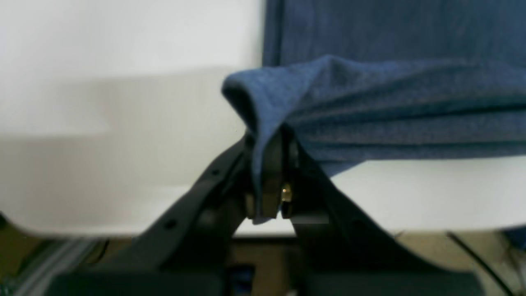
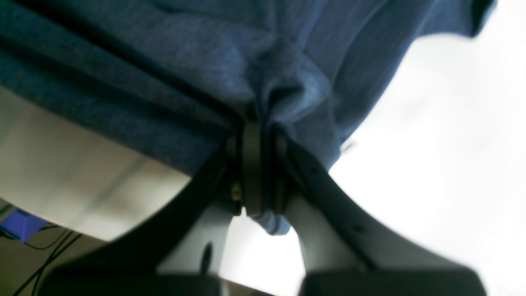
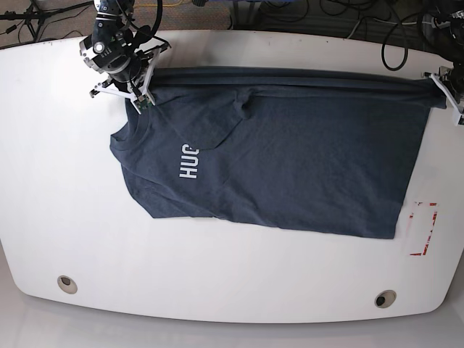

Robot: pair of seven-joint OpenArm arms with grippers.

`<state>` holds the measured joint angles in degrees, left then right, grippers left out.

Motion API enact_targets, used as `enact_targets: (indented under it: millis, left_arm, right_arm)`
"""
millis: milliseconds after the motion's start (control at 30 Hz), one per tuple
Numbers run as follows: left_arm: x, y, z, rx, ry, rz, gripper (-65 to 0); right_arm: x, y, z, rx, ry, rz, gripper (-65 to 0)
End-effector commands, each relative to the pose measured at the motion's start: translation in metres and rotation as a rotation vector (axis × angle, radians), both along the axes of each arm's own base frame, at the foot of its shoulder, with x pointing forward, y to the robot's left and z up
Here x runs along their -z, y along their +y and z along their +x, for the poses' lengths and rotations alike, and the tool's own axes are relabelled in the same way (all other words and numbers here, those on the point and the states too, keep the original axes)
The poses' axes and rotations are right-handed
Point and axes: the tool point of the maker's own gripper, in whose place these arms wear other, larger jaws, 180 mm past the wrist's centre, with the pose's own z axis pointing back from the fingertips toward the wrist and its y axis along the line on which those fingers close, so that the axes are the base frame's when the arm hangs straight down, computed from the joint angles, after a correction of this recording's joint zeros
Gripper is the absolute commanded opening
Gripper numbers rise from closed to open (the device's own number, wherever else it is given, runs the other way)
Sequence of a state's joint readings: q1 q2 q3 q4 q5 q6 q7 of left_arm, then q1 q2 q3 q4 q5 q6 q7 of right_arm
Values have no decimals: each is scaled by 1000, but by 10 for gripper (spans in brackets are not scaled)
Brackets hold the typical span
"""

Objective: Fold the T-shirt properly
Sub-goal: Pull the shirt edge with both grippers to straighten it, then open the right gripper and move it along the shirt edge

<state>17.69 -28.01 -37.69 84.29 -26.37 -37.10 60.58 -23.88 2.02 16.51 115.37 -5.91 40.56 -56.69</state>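
We have the T-shirt spread across the middle of the white table, its far edge pulled taut and doubled over into a narrow fold.

The left gripper is clenched on cloth at the shirt's far hem corner. The right gripper is clenched on a bunch of cloth at the far shoulder, by the collar. The left jaws are fully shut on fabric, the right nearly so.

We judge a lengthwise fold to be in hand. Next, the left gripper should open and let go of its corner.

Writing: white letters "HUG" on the chest, the rest hidden under a flap. A small white tag is unreadable.
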Motion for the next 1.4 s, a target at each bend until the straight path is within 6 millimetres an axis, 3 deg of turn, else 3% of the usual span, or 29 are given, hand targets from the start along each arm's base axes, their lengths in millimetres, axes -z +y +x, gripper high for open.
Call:
enact_targets:
  millis: [0,233,333,433,567,700,867,1000,1167,1367]
  left_arm:
    - [-14,17,4,-4,-12,61,-650]
    - [-8,15,-6,1,18,60,-649]
    - [-8,15,-6,0,17,60,-585]
    - [-9,15,-5,-1,14,61,-503]
    - [-12,15,2,-2,-5,60,-371]
    - [-20,15,18,-3,-43,61,-294]
    - [-27,16,27,-7,-31,63,-294]
    - [-54,15,52,10,-73,102,-293]
    - [-73,10,60,64,-98,153,-293]
    - [-105,4,86,97,-194,198,-294]
  right_arm:
    - [-3,-15,-3,13,7,-65,-595]
    - [-4,-15,-2,13,4,-66,-395]
    - [-5,-15,-1,13,0,-65,-312]
    - [-8,-15,6,15,-19,-65,-274]
    - [-15,-10,21,30,-58,-46,-263]
    - [-22,-7,34,35,-92,-37,-262]
    - [-31,-9,51,41,-118,-48,-263]
    - [-38,-5,64,43,-139,-26,-263]
    - [-47,-6,76,50,-154,-16,-263]
    - [-59,-7,94,54,-201,-18,-263]
